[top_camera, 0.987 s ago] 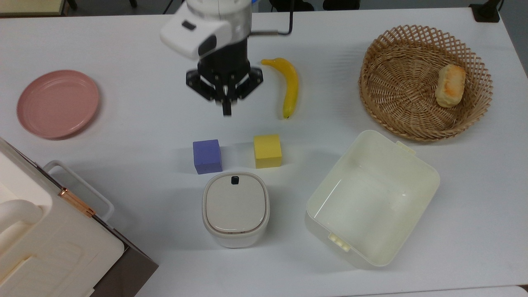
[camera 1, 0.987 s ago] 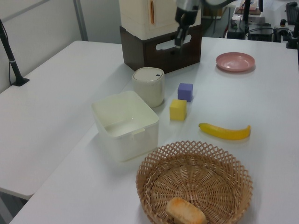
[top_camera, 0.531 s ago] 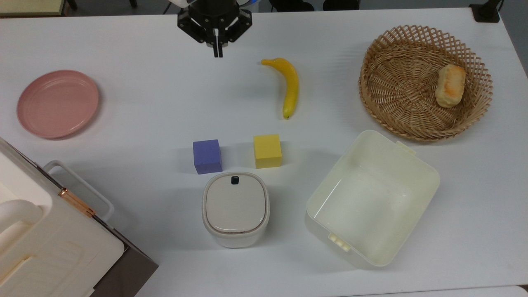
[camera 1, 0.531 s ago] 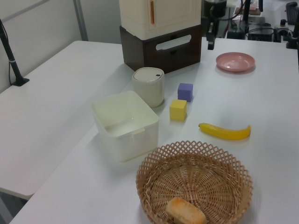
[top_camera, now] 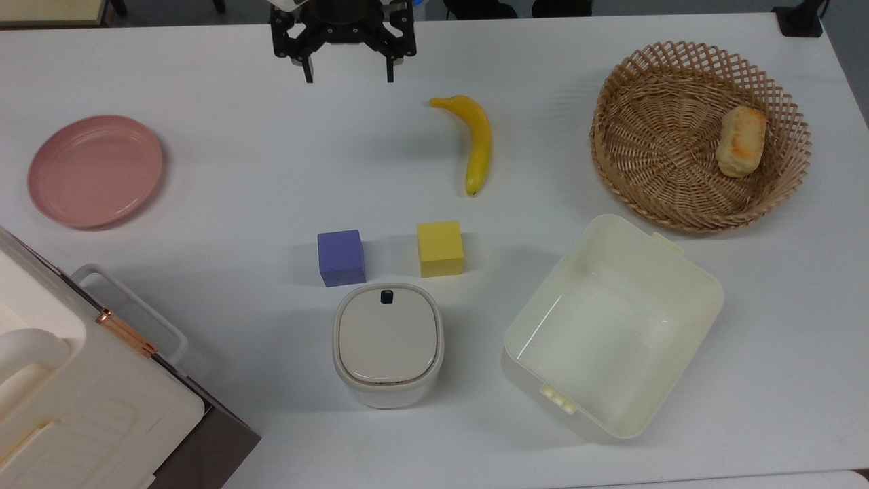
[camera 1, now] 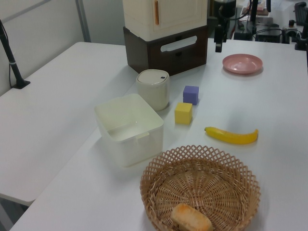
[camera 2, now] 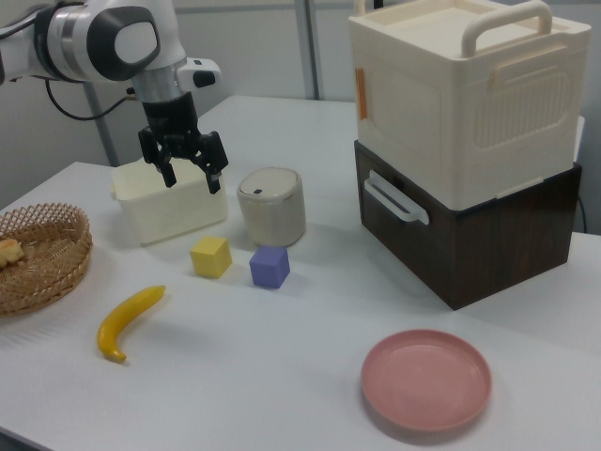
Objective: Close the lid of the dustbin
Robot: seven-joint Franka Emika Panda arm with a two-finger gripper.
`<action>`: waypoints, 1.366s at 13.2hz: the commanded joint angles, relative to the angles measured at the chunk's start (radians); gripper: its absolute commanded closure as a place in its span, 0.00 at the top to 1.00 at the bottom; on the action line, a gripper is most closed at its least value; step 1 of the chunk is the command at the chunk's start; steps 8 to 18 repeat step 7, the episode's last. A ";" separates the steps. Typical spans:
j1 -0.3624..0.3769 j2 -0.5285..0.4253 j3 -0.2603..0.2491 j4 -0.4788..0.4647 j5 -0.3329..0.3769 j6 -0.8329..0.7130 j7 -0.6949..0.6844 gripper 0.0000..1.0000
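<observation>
Top view crops the arm; gripper [top_camera: 346, 68] spread empty, lid [top_camera: 387, 337] seemingly flat.

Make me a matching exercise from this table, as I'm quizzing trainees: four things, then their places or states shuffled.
Things:
1. lid
2. bread
3. gripper
4. tub

States:
a. lies in the basket
b. open, raised over the table's edge
c. empty
d. flat on the dustbin

Pairs: 1-d, 2-a, 3-b, 4-c
</observation>
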 commanded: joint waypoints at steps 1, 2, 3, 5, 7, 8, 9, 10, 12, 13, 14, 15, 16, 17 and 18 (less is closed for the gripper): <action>0.004 -0.030 0.000 -0.021 -0.004 -0.017 0.104 1.00; 0.003 -0.030 0.002 -0.021 -0.024 -0.019 0.102 1.00; 0.003 -0.031 -0.001 -0.019 -0.025 -0.019 0.082 1.00; 0.001 -0.034 -0.004 -0.007 -0.016 -0.057 0.062 1.00; 0.003 -0.034 -0.003 -0.007 -0.015 -0.060 0.071 1.00; 0.003 -0.034 -0.003 -0.007 -0.015 -0.060 0.071 1.00; 0.003 -0.034 -0.003 -0.007 -0.015 -0.060 0.071 1.00; 0.003 -0.034 -0.003 -0.007 -0.015 -0.060 0.071 1.00; 0.003 -0.034 -0.003 -0.007 -0.015 -0.060 0.071 1.00; 0.003 -0.034 -0.003 -0.007 -0.015 -0.060 0.071 1.00; 0.003 -0.034 -0.003 -0.007 -0.015 -0.060 0.071 1.00; 0.003 -0.034 -0.003 -0.007 -0.015 -0.060 0.071 1.00; 0.003 -0.034 -0.003 -0.007 -0.015 -0.060 0.071 1.00; 0.003 -0.034 -0.003 -0.007 -0.015 -0.060 0.071 1.00; 0.003 -0.034 -0.003 -0.007 -0.015 -0.060 0.071 1.00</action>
